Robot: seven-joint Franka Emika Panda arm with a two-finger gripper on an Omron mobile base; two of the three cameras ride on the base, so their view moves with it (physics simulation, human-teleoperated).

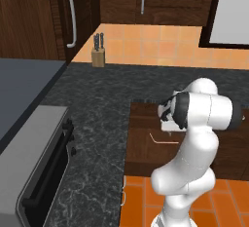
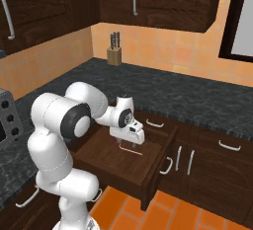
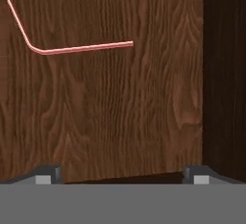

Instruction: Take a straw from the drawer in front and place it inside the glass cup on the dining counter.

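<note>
1. Bench (image 2: 197, 95): black speckled top; knife block (image 2: 114, 55) at its far edge.
2. Drawer (image 2: 99, 157): pulled out, dark wood floor bare but for a straw.
3. Gripper (image 3: 123, 175): spread wide, hanging over the drawer, holding nothing.
4. Straw (image 3: 57, 50): bent, lying flat on the drawer floor, at 11 o'clock from the gripper in the hand view.

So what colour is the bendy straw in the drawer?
Pinkish-red straw, clearest in the hand view.
</note>
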